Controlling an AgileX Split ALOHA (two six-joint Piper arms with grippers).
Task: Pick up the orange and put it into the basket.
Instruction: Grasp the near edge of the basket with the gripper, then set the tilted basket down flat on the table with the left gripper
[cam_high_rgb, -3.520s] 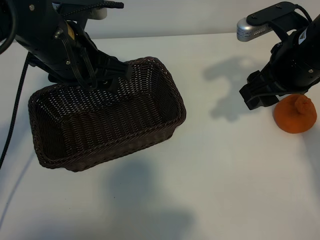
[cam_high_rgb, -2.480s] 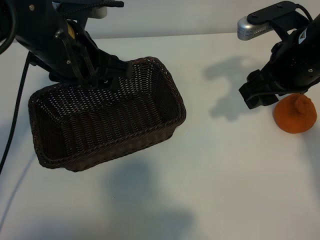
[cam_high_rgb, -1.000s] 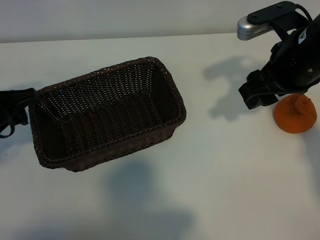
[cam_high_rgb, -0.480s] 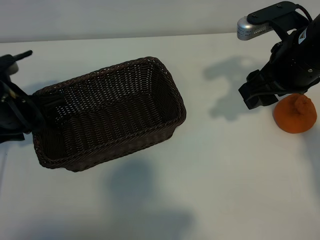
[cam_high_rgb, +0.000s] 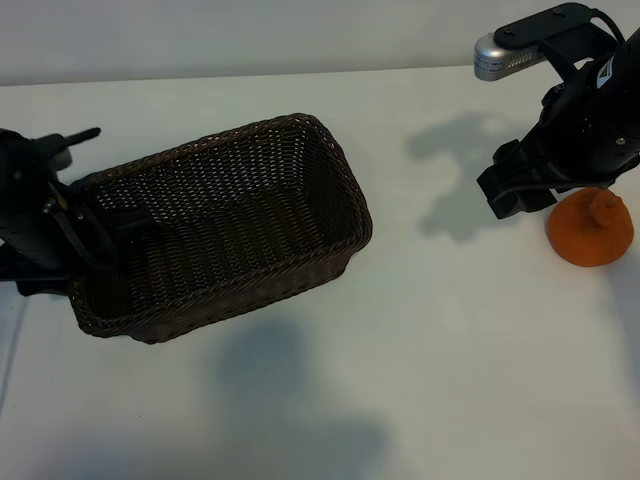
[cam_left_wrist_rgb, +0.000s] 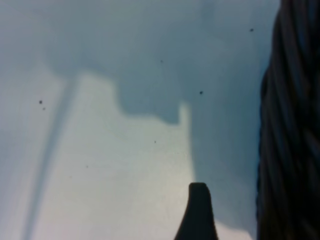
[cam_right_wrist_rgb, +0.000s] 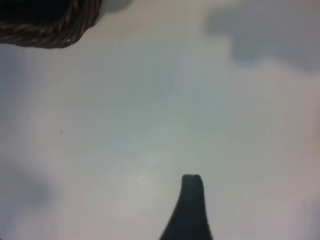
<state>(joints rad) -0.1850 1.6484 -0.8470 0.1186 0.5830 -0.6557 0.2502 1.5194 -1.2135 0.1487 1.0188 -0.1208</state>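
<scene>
The orange (cam_high_rgb: 590, 232) sits on the white table at the far right, knob up. The dark-brown wicker basket (cam_high_rgb: 215, 225) stands left of centre with nothing in it. My right gripper (cam_high_rgb: 515, 192) hangs just left of and above the orange, apart from it and holding nothing; in the right wrist view only one finger (cam_right_wrist_rgb: 191, 205) shows, over bare table, so the jaws stand open. My left gripper (cam_high_rgb: 105, 228) is low at the basket's left end, open and not holding anything. One finger (cam_left_wrist_rgb: 198, 210) shows in the left wrist view beside the basket's rim (cam_left_wrist_rgb: 292, 130).
The white tabletop (cam_high_rgb: 440, 380) stretches between the basket and the orange and along the front. A corner of the basket (cam_right_wrist_rgb: 50, 25) shows in the right wrist view. A cable's faint shadow runs down the left edge.
The left arm has left its place over the basket's back rim, swung out to the left, and come back low at the basket's left end. Right arm, orange and basket have not moved.
</scene>
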